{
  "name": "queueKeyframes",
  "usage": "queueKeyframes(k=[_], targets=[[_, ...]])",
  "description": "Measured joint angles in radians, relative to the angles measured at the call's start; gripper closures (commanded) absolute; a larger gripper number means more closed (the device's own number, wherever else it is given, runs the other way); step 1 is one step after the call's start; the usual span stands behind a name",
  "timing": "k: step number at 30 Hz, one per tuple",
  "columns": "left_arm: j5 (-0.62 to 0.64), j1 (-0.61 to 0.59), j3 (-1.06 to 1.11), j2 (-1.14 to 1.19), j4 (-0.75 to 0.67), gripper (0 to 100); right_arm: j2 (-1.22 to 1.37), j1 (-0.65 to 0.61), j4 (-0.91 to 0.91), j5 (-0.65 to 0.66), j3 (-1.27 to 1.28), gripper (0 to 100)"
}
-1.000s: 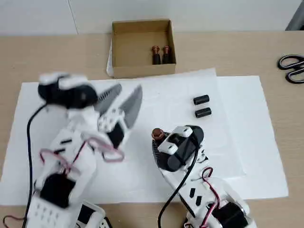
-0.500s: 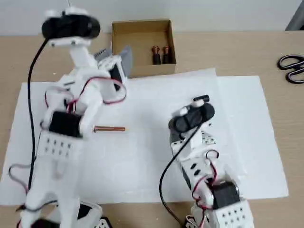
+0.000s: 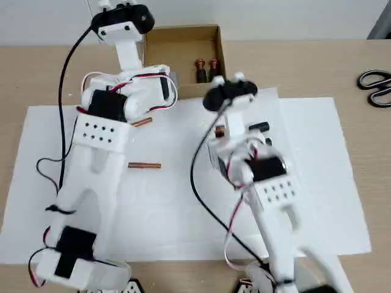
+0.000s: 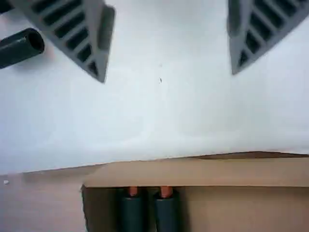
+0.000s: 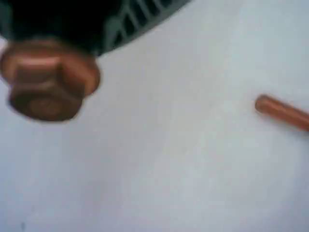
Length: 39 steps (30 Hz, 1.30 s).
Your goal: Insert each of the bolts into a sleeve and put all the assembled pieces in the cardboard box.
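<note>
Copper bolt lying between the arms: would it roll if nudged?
Probably: the bolt is a slim round rod lying flat on smooth paper. It looks like metal, so likely stiff, and heavy for its size.

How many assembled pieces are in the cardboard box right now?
2: one assembled piece and another, side by side in the cardboard box's right half. The left arm covers part of the box, so more may be hidden.

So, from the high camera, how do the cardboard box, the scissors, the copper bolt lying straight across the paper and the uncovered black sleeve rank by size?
1. Brown cardboard box, clearly largest.
2. Black-handled scissors, though the picture's edge cuts them off.
3. Thin copper bolt on the white paper.
4. Short black cylindrical sleeve, smallest.
</note>
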Motion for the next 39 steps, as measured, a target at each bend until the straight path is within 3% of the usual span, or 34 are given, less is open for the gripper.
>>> queueKeyframes(k=[17, 27, 39], targets=[[0.055, -0.109, -0.052, 0.157, 0.0, 84, 0.64, 0.112, 0.054, 0.0, -0.715, 99.5], [0.055, -0.192, -0.052, 0.163, 0.0, 84, 0.921, 0.107, 0.054, 0.0, -1.092, 99.5], [0.055, -0.193, -0.052, 0.222, 0.0, 84, 1.254, 0.038, 0.054, 0.0, -1.547, 99.5]])
